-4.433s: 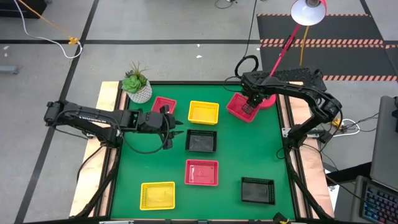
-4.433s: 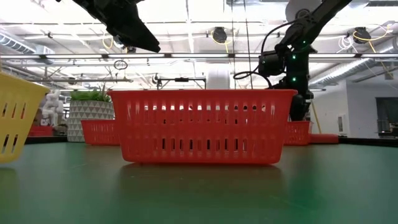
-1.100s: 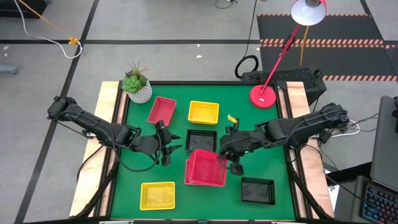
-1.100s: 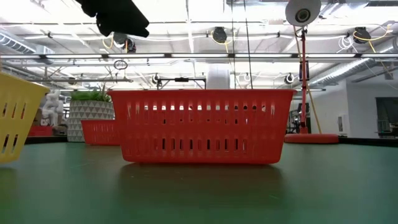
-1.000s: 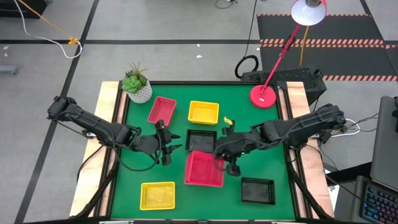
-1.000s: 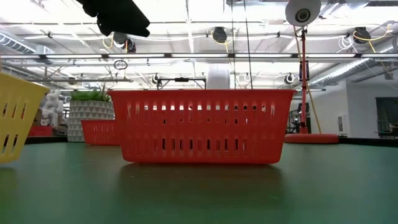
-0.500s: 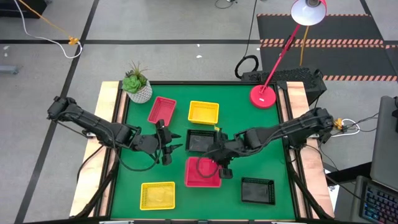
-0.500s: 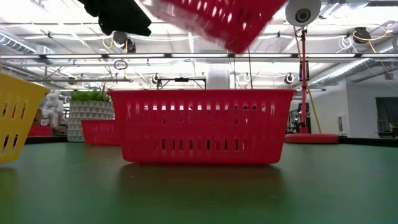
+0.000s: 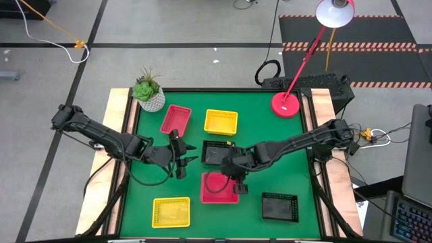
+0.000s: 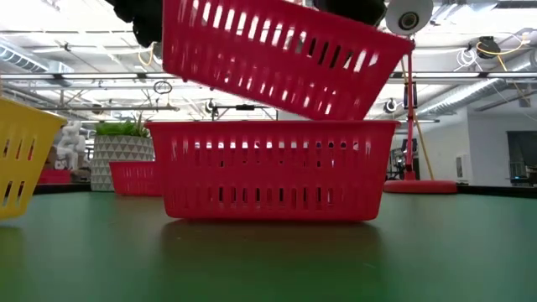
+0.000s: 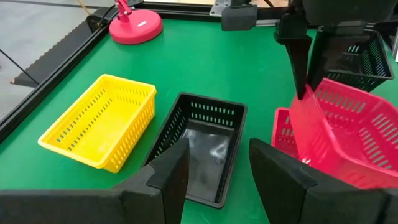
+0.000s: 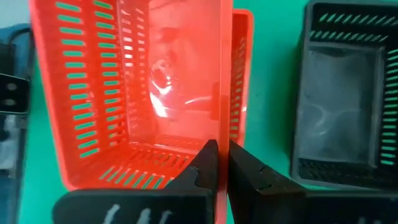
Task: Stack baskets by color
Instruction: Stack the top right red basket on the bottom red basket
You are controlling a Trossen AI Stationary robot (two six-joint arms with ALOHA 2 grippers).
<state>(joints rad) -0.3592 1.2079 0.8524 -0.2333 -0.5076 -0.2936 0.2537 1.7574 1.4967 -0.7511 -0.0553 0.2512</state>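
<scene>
Right gripper [image 12: 216,163] is pinched tight on the wall of a red perforated plastic basket [image 10: 277,59], tilting it just above the red basket on the green table [image 10: 273,172], probably lining up to nest. Low view shows that gap; overhead hides it. Left gripper [image 11: 214,171] waits open by the black mesh basket [image 11: 202,146].
</scene>
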